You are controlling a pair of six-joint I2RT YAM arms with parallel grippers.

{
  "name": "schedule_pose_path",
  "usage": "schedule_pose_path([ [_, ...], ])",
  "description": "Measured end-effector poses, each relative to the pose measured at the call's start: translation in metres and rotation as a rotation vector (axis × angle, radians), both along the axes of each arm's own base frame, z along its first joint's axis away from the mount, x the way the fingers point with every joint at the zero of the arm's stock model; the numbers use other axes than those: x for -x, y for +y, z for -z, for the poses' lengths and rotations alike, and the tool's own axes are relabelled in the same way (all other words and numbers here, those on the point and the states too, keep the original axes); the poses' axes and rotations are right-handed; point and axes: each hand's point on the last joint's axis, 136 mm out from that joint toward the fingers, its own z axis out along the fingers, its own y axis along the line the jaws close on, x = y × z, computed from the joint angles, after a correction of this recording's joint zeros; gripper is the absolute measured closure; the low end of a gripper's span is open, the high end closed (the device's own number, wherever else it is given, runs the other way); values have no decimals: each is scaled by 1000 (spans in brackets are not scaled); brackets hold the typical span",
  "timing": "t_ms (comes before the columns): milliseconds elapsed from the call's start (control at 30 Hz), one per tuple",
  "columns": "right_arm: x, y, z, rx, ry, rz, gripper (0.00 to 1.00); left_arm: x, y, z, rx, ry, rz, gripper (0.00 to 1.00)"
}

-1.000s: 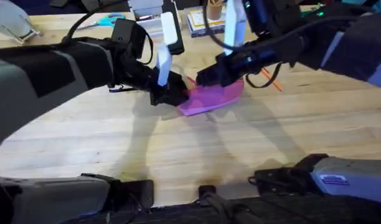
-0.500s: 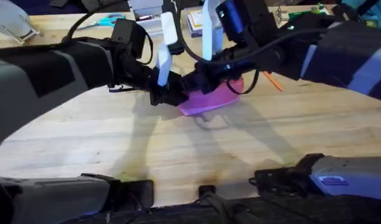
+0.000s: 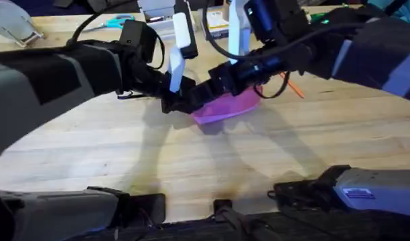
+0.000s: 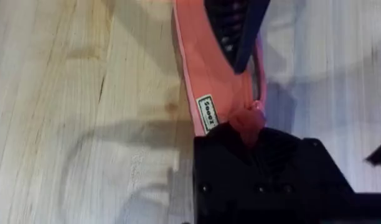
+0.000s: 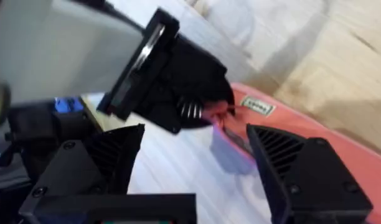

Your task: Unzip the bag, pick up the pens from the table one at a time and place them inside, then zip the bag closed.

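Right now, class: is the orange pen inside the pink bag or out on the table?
Out. The pen lies on the table beside the bag.

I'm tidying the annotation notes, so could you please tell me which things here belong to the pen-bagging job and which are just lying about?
Part of the job:
- the bag, its end pinched by the left gripper
- the pen, on the table to the right of the bag
- the right gripper, open over the bag

Just lying about:
- scissors at the far edge
- white stand, far left corner
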Motion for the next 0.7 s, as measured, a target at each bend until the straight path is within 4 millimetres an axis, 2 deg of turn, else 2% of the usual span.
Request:
schedule_pose_path([
  [200,10,-23,-10,51,-9,15,5,0,0,0,0,-2,0,957],
  [433,8,-45,-23,157,-113,26,4,0,0,0,-1,-2,0,948],
  [467,7,-46,-26,163,-130,23,4,-1,0,0,-1,-8,4,872],
  [633,7,-50,-36,174,-198,8,4,0,0,0,3,-4,3,91],
  [700,6,-51,-40,176,-218,3,4,0,0,0,3,-1,1,14],
])
